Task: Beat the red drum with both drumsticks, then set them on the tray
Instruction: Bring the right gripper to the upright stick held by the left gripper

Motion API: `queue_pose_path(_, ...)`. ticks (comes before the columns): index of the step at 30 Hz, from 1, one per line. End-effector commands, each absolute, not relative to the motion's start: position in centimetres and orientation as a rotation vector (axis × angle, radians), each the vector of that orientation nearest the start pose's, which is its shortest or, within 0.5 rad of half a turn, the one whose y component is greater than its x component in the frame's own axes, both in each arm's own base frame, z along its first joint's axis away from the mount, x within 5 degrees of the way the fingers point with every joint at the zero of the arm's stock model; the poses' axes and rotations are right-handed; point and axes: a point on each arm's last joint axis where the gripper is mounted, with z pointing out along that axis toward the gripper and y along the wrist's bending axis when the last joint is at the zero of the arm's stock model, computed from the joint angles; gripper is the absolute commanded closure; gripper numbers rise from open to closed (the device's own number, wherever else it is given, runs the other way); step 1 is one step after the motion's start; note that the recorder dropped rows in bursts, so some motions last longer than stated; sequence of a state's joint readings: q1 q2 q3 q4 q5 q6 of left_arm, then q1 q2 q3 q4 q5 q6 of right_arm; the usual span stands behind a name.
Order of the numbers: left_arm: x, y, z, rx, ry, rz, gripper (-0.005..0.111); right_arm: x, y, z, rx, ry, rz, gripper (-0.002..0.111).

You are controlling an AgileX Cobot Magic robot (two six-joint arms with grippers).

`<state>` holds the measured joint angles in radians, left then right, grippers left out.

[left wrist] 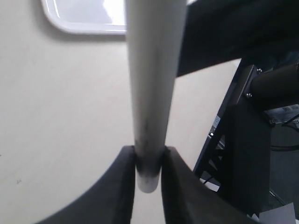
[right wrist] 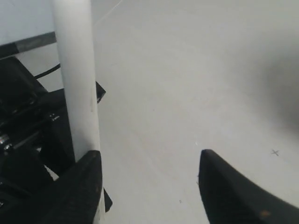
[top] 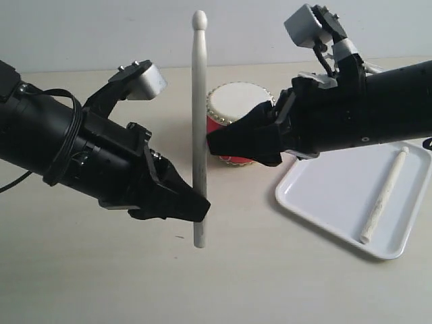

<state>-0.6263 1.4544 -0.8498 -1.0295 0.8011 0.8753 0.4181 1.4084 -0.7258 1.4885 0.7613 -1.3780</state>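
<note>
Left gripper (top: 196, 206) clamped the upright drumstick (top: 198, 101) near its butt, axis 12–6. Right gripper (right wrist: 149, 158) jaws wide, empty, just beside the shaft. Tray (top: 317, 202), bearing the second drumstick (top: 385, 196), lay toward 3 o'clock.

Black left arm (top: 67, 148) slants in low from the left, left gripper (top: 197, 206) with fingers (left wrist: 117, 186) pinched tight on the slim pale wooden drumstick (top: 198, 121), holding it upright; black right arm (top: 385, 108) reaches across level, right gripper (top: 219, 143) with fingers (right wrist: 233, 186) spread wide, empty
</note>
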Motion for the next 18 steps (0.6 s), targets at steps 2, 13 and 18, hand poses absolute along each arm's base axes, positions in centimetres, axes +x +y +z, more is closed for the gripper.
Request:
queue_pose_path(2, 18.76, -20.51, 24.15, 1.065, 2.380, -1.083, 0.107, 22.08, 17.00, 25.27, -0.803, 2.066, 1.143, 0.050)
queue_pose_path(13, 18.94, -20.60, 24.24, 1.025, 2.377, -1.090, 0.107, 21.23, 17.24, 25.42, -0.886, 2.050, 1.232, 0.050)
queue_pose_path(18, 19.12, -20.67, 24.33, 1.004, 2.362, -1.087, 0.107, 21.72, 17.40, 24.98, -0.852, 2.057, 1.235, 0.050)
